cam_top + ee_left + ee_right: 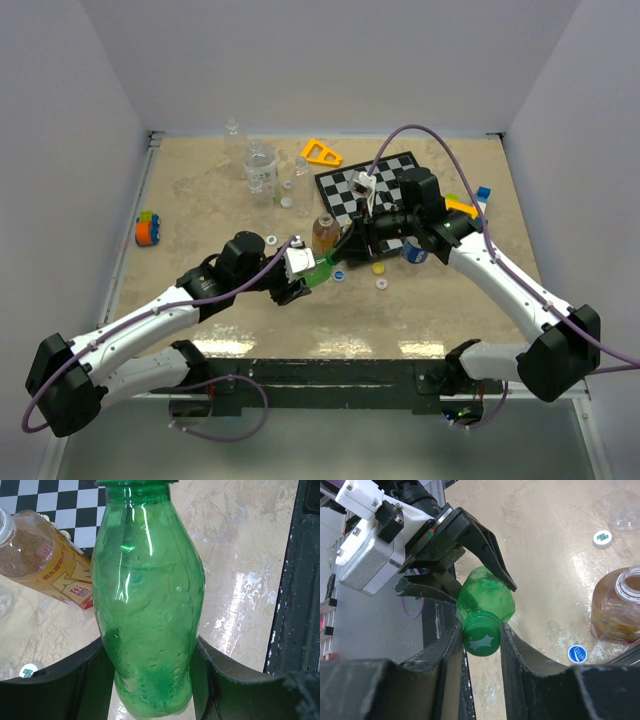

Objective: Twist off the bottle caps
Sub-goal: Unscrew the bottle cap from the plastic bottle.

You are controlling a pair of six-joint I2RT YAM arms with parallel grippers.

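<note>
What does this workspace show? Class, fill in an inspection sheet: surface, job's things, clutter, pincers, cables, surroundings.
Surface: beige marbled table.
Job's things: green bottle held between both pincers, green cap on; amber bottle open; blue cap and yellow cap loose on the table.
Clutter: chessboard, orange triangle, clear bottles.
Pincers: left pincer clamps the green bottle's body; right pincer grips its cap.
Cables: purple cables loop along both arms.
Surroundings: white walls.
</note>
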